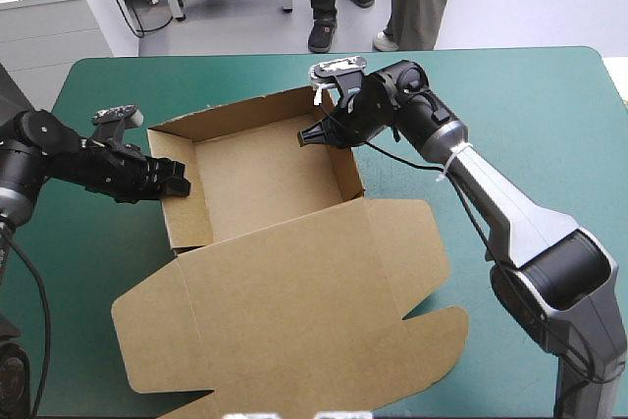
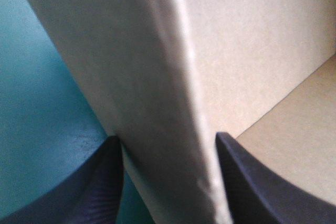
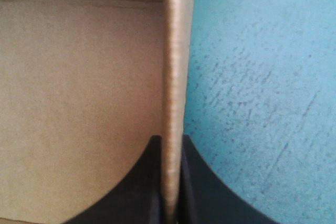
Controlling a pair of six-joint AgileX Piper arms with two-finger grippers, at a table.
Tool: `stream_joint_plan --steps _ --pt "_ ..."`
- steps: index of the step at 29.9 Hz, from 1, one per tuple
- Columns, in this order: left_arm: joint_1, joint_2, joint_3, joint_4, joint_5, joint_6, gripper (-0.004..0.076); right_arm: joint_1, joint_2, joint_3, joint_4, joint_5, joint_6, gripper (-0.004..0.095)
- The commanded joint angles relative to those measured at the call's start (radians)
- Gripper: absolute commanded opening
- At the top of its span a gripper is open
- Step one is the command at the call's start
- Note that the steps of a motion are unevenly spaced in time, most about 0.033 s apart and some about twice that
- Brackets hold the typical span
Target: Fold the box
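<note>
Gripping brown box (image 1: 265, 179) at centre of teal-green tabletop (image 1: 549, 115): left gripper (image 1: 175, 186) jaws closing on left wall (image 1: 191, 218), right gripper (image 1: 309, 136) jaws pinched on right wall (image 1: 345, 172). Lid (image 1: 294, 311) flat toward near edge. Board likely light, stiff, easily creased; best held by wall rims.

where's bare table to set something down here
Widest bare teal-green cover: far right corner, beyond the right arm. A narrower strip lies along the far edge behind the box. Another patch sits near-left, between the left arm and the flat lid. Crowded: the middle, where left gripper is closing on one of the box's side walls and right gripper clamps the other.
</note>
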Motion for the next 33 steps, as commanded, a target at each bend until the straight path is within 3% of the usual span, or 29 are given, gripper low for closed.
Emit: stream_joint_plan --steps 1,10,18,33 --pt "-0.064 -0.032 -0.027 -0.001 -0.024 -0.105 0.0284 0.011 -0.060 -0.039 0.033 -0.018 0.026 -0.0015" --pt "-0.263 -0.032 -0.027 0.248 -0.176 -0.344 -0.0010 0.011 -0.060 -0.039 -0.014 0.069 0.078 -0.0015" --pt "-0.400 -0.023 -0.038 0.553 -0.276 -0.570 -0.0008 0.000 -0.060 -0.039 -0.074 0.180 0.099 -0.0017" --pt "-0.411 0.329 -0.498 0.467 0.030 -0.538 -0.0008 -0.061 -0.062 -0.035 -0.107 0.186 0.121 -0.0017"
